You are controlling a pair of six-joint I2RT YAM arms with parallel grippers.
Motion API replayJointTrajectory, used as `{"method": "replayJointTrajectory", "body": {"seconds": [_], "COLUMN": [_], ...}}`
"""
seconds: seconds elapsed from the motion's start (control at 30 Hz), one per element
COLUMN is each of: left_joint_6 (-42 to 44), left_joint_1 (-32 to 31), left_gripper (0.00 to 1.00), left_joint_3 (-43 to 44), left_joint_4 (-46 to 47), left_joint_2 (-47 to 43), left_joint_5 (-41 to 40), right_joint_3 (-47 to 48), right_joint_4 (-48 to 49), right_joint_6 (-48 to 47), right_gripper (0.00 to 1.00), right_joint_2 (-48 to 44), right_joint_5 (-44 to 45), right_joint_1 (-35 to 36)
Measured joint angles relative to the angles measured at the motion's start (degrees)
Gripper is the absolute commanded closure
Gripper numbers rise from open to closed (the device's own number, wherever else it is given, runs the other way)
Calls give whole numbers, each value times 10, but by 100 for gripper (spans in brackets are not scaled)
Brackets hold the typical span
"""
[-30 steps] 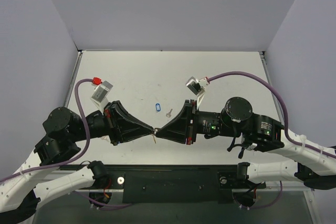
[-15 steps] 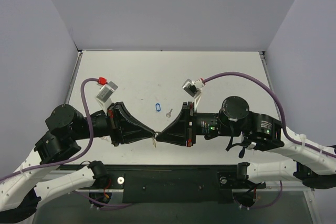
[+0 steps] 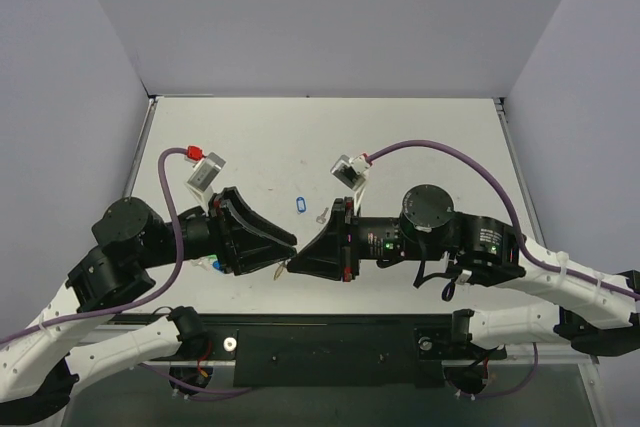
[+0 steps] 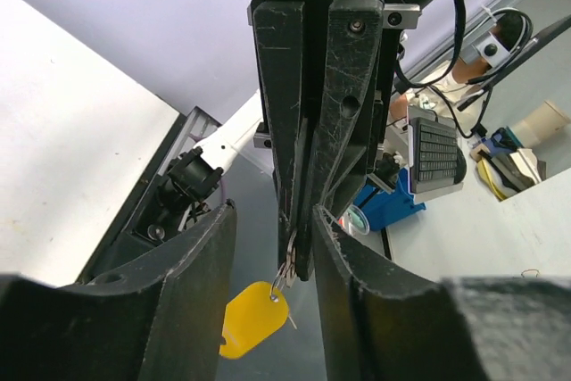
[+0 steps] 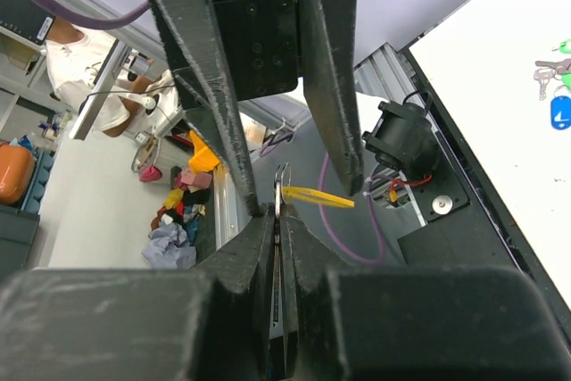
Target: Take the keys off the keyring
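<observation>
**Top external view.** Meeting tip to tip above the near part of the table point(image 3: 400, 137), left gripper point(image 3: 283, 250) against right gripper point(image 3: 291, 265); judged as working the item in the air rather than on the surface. Lying just beside each other farther out, clear of both tips: a blue tag point(image 3: 302, 205) and one loose key point(image 3: 322, 215). Hiding the jaws, and whatever sits between them, under the finger bodies.

**Left wrist view.** Standing with the left jaws spread and holding nothing, one finger on each side of the right gripper's tip. Pinching the metal ring point(image 4: 287, 265) of the keyring point(image 4: 254, 318) with the right jaws pressed together, the yellow tag hanging free below. Judged as anchoring the ring so that the spread fingers can close on anything threaded on it. Not resolving whether a key is on that ring.

**Right wrist view.** Showing the pinch from behind the right fingers, the yellow tag appearing edge-on between the spread left fingers point(image 5: 335, 113). Adding what the left wrist view lacks: another blue tag, with several keys and green tags, on the table at the far right of frame.
</observation>
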Motion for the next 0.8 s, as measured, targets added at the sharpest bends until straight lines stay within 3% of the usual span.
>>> {"method": "replayJointTrajectory", "body": {"seconds": [0.37, 0.8], "left_joint_6": [11, 22], "left_joint_1": [0, -1], "left_gripper": [44, 44], "left_joint_3": [0, -16], "left_joint_4": [-13, -14], "left_joint_2": [-31, -151], "left_joint_5": [-53, -202], "right_joint_3": [0, -34], "right_joint_4": [22, 39], "right_joint_6": [0, 0], "right_gripper": [100, 100], "right_joint_2": [2, -25], "right_joint_5": [13, 61], "right_joint_1": [0, 0]}}
